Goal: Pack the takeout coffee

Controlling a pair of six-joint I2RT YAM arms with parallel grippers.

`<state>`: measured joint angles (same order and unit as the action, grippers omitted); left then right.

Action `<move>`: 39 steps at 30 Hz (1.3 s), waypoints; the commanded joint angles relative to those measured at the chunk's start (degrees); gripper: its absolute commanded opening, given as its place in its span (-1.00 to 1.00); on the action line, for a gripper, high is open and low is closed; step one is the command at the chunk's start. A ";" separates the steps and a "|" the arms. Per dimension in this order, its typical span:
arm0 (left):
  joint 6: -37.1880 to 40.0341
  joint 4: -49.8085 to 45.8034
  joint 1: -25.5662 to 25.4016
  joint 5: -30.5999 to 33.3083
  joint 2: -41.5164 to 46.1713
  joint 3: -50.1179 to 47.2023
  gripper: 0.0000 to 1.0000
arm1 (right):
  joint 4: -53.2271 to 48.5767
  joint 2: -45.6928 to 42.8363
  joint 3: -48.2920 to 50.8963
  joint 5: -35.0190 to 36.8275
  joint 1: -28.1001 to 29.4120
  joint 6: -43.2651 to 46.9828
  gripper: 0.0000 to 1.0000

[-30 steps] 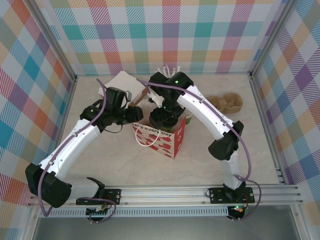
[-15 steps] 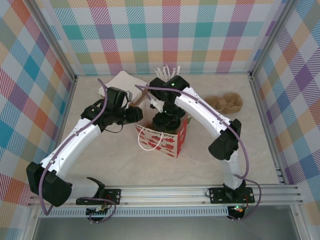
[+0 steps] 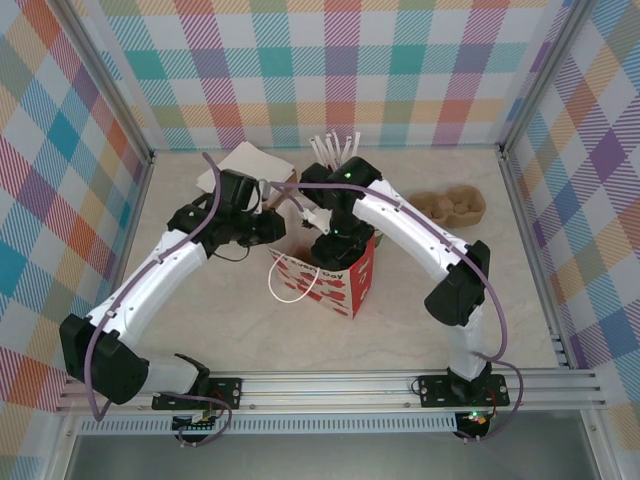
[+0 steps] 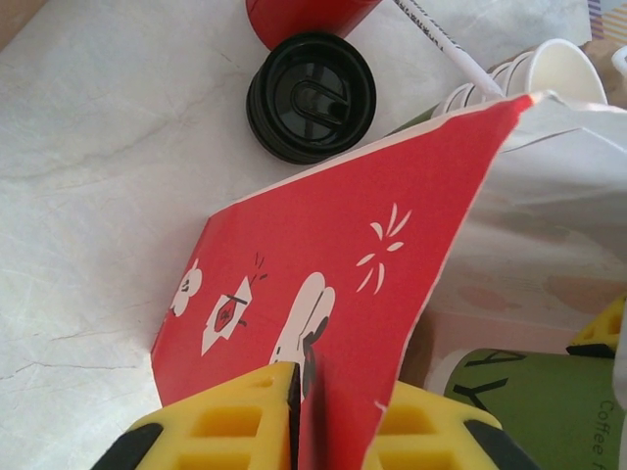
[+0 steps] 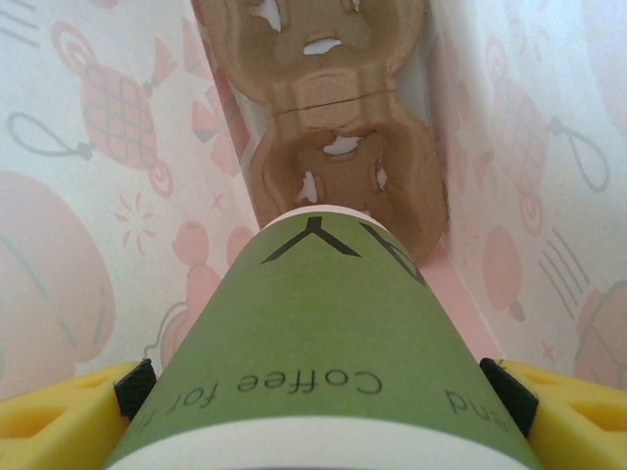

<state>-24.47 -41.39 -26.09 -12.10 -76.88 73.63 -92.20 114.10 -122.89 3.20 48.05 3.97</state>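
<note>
Red-and-white paper bag (image 3: 335,282) stands open-mouthed on the pale surface (image 3: 220,310) in the overhead view. The left end effector (image 3: 277,222) sits at the bag's left rim, and the right end effector (image 3: 335,246) reaches down into the bag's mouth. White sticks (image 3: 335,147) rise just behind the bag, and a brown cardboard carrier (image 3: 455,205) lies well apart to the bag's right. From the left wrist, two yellow fingers (image 4: 230,431) are pressed together on the bag's red wall, pinching it. A black lid (image 4: 312,96) lies flat beyond the bag, and part of a green paper cup (image 4: 534,392) shows inside the bag. From the right wrist, yellow fingers (image 5: 59,426) are clamped on either side of the green paper cup inside the bag, its base near a cardboard tray (image 5: 338,147) on the bag's floor; whether they touch I cannot tell.
</note>
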 commanded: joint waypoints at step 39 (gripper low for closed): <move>2.20 0.69 0.43 -3.28 -4.36 5.47 -0.74 | 5.20 -0.37 9.19 1.52 -1.76 13.09 0.37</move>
<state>-22.87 -41.17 -26.09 -14.41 -80.97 77.10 -87.07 114.08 -114.98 5.15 46.83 15.97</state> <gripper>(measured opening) 0.130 0.840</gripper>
